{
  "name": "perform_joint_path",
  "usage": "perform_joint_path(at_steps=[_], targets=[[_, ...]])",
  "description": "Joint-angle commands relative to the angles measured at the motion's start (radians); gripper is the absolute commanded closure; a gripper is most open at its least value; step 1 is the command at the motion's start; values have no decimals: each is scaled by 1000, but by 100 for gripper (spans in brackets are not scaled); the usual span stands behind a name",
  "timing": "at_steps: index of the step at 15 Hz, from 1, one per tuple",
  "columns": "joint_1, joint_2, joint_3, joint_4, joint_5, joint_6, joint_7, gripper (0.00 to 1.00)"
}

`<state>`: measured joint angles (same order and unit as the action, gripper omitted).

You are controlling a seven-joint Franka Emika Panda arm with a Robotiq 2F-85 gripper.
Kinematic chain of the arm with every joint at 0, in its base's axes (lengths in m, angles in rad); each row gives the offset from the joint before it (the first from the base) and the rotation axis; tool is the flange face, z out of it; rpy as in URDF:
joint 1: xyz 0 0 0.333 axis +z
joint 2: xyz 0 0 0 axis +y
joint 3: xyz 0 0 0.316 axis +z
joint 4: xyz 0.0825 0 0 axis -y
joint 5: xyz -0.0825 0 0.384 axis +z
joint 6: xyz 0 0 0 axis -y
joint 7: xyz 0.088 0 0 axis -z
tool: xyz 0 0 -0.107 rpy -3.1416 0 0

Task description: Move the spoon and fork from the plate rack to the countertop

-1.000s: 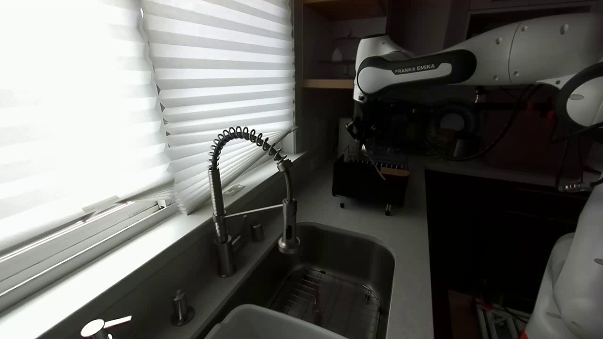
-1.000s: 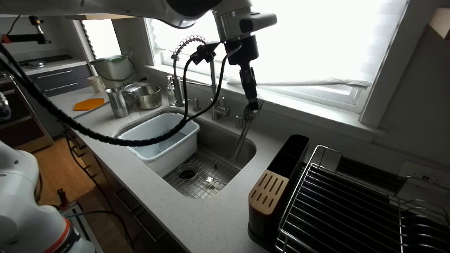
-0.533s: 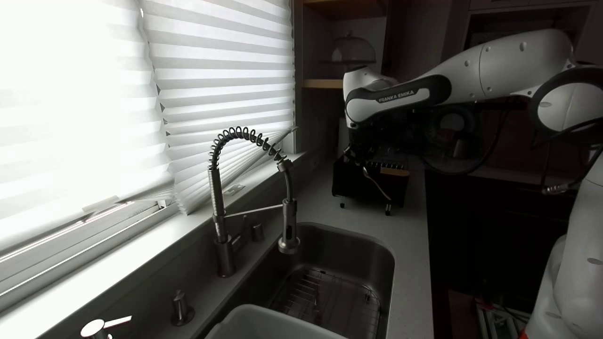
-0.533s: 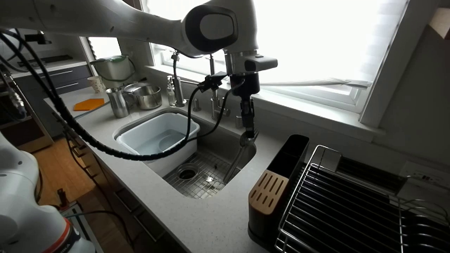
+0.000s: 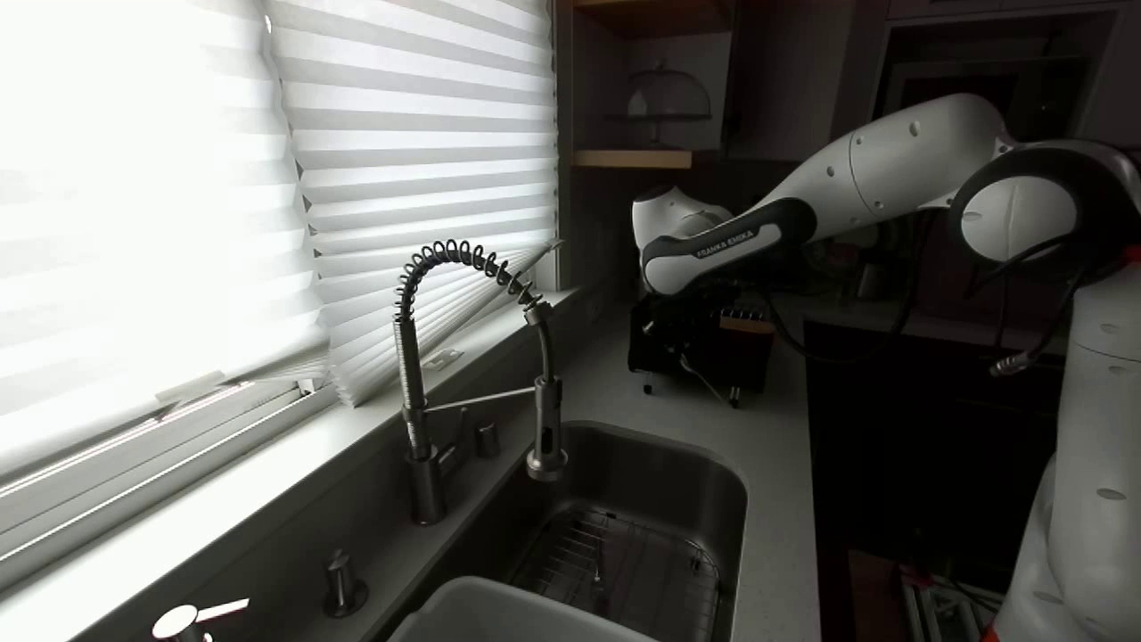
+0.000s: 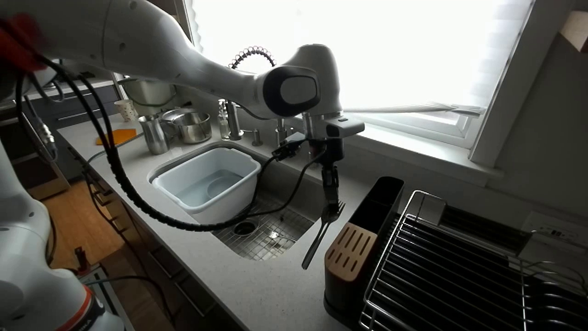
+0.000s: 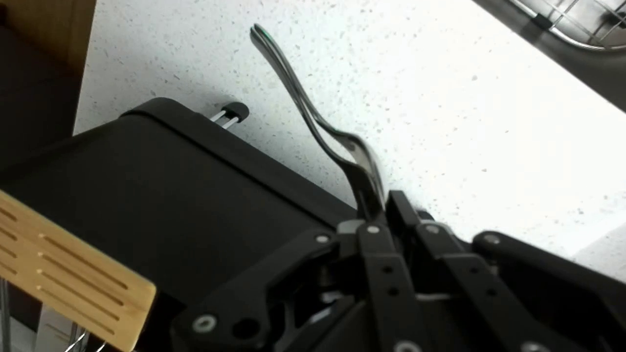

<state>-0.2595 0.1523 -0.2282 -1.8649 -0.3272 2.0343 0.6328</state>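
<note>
The spoon and fork [image 7: 299, 95] are polished metal, smooth and glossy. The countertop [image 7: 440, 98] looks stone-like, smooth and finely speckled. The plate rack [image 6: 452, 266] shows shiny metal wire; the utensil holder [image 7: 171, 195] is smooth matt black, seemingly plastic, its slotted panel [image 7: 98, 259] light wood with a smooth finish. The sink basin [image 5: 642, 468] is dull steel, the tub [image 6: 229, 204] smooth plastic, the pot [image 6: 195, 131] glossy metal. The gripper [image 7: 384, 209] is matt black with bright metal screw heads [image 7: 204, 323], and the blind [image 5: 419, 134] looks like pleated paper or cloth
</note>
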Motion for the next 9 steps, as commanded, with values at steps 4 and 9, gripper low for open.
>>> perform_joint_path(at_steps=[4, 9], targets=[[28, 67, -35, -33, -26, 42, 26, 98], [40, 114, -45, -17, -31, 13, 18, 98]])
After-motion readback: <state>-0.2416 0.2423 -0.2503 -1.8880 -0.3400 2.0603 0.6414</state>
